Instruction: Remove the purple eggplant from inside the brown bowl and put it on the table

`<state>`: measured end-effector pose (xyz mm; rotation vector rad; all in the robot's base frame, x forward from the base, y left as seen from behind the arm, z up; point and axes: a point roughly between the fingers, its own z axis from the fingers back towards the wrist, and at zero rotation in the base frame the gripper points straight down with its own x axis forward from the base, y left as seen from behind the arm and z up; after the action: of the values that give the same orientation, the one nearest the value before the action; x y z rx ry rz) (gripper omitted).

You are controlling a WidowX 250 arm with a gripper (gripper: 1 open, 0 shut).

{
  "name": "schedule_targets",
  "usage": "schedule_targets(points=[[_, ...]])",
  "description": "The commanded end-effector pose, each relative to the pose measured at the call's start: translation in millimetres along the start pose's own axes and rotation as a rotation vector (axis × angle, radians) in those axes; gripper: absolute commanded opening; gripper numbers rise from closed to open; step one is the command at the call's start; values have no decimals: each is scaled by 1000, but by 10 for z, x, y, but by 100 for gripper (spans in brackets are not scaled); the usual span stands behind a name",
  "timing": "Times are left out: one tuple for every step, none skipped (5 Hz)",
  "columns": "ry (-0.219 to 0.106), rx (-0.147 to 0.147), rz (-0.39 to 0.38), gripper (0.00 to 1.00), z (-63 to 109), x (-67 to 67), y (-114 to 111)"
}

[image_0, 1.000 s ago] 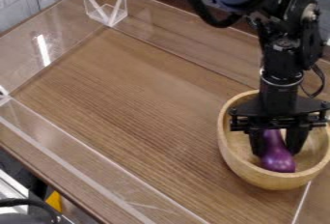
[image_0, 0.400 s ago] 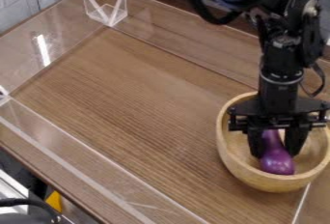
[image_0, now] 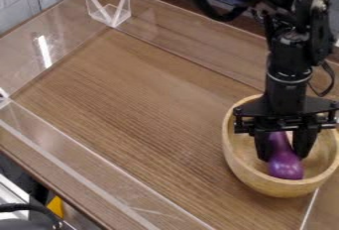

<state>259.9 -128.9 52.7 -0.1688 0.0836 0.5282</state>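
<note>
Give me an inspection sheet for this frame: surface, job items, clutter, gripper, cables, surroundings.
Surface: brown wood-grain table, bare across the middle and left.
Job's things: purple eggplant lies inside the brown bowl, near the right front corner; not yet on the table.
Clutter: nothing seen on the tabletop besides the bowl.
Gripper: gripper points down into the bowl, jaws spread on either side of the eggplant's upper end; whether they grip it cannot be told.
Cables: dark cables loop by the upper arm at the top edge.
Surroundings: low clear acrylic walls border the table; a folded clear piece stands at the far left corner.
</note>
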Motion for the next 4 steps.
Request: schedule_targets(points=[[-56,-77,-3,0,281,60,-117],[-54,-79,3,0,307,55,-113],[-51,-84,10,0,348,52,-112],[-50,-85,15,0,367,49,-108]])
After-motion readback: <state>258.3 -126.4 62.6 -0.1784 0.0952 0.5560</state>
